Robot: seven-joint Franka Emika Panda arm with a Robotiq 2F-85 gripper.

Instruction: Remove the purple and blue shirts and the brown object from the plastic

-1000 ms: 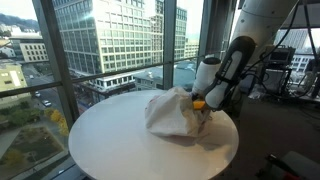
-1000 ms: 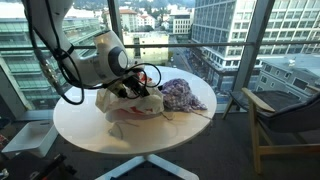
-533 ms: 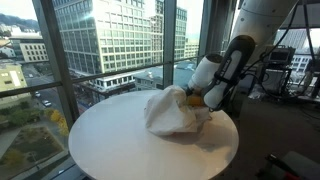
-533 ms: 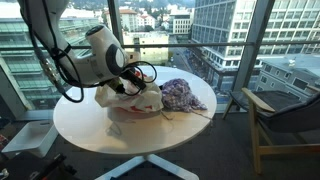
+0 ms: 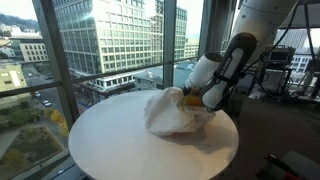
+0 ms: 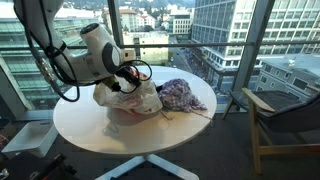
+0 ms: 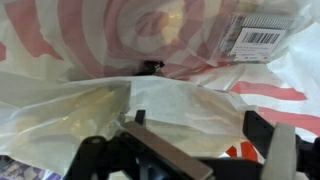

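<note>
The plastic (image 5: 168,112) (image 6: 137,100) is a crumpled white bag with red print, lying on the round white table (image 5: 110,145) (image 6: 95,132). A purple patterned shirt (image 6: 181,95) lies on the table against the bag's side. My gripper (image 5: 196,99) (image 6: 128,87) is at the bag's edge. In the wrist view the gripper (image 7: 200,128) is open, its dark fingertips (image 7: 262,128) straddling a fold of translucent plastic (image 7: 120,105). The blue shirt and the brown object are hidden.
Floor-to-ceiling windows (image 5: 100,40) run close behind the table. A chair (image 6: 285,115) stands beside the table in an exterior view. Lab equipment (image 5: 285,65) sits behind the arm. A white barcode label (image 7: 262,35) is on the bag.
The arm's wrist has shifted slightly up and back along the bag's edge. The jaws stay open and the bag and purple shirt have not moved.
</note>
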